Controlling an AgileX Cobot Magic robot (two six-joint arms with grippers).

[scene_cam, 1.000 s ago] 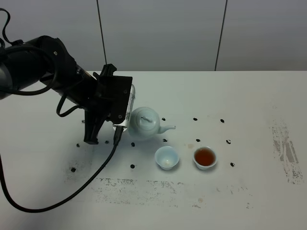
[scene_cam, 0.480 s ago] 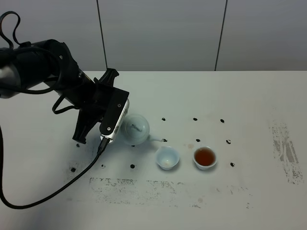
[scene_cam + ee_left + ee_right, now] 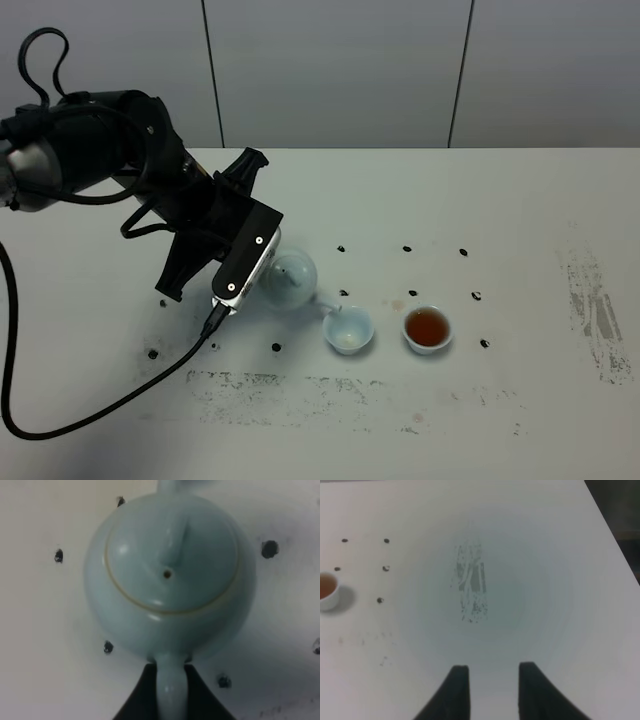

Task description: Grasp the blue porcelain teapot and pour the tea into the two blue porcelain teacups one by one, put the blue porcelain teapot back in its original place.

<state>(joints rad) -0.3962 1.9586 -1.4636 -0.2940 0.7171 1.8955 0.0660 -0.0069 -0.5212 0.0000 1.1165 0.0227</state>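
My left gripper (image 3: 266, 266) is shut on the loop handle of the blue porcelain teapot (image 3: 291, 279), held tipped above the table with its spout down at the rim of the left teacup (image 3: 348, 330). That cup's inside looks pale. The right teacup (image 3: 427, 328) holds brown tea. In the left wrist view the teapot (image 3: 170, 575) fills the frame, lid on, with its handle between the dark fingers (image 3: 142, 695) of the left gripper (image 3: 170, 670). My right gripper (image 3: 494, 669) hangs over bare table far to the right, jaws apart with nothing between them; the tea-filled cup (image 3: 326, 590) shows at that view's edge.
Small black marker dots (image 3: 407, 248) lie around the cups and teapot. A black cable (image 3: 120, 400) loops from the left arm across the white table (image 3: 520, 400). Scuffed grey patches (image 3: 595, 310) mark the right side and the front.
The left wrist has rolled further, and the teapot has tipped and moved down and right, bringing its spout to the left cup's rim. The cups have not moved.
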